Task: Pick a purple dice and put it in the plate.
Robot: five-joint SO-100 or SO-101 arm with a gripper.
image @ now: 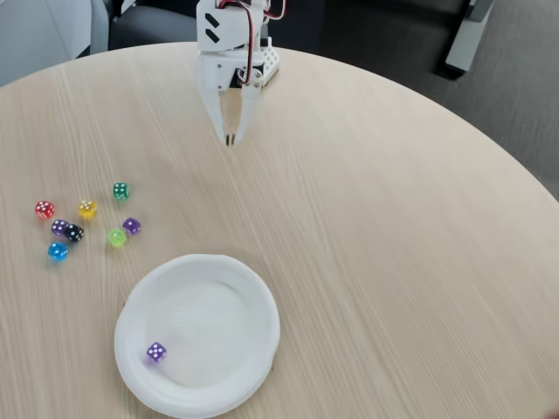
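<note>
Inside the plate (236,288), near its lower left rim in the fixed view, a purple dice (156,352) is seen lying with white pips up, well below and a little left of the pincer (231,139). The plate is a round white one with a shallow raised rim, set on a pale wooden table (393,244) well below the pincer. The pincer, white, is held at the top of the view with its two fingers brought together at the tips, pointing down at bare wood, nothing gripped. Down and far to the left of it, a loose cluster of small dice is spread: a second purple die (131,225), a green die (120,190), a yellow (86,209), a red (44,209), a blue (58,251), a lime one (117,236), a black (75,233) touching a lilac (59,227).
</note>
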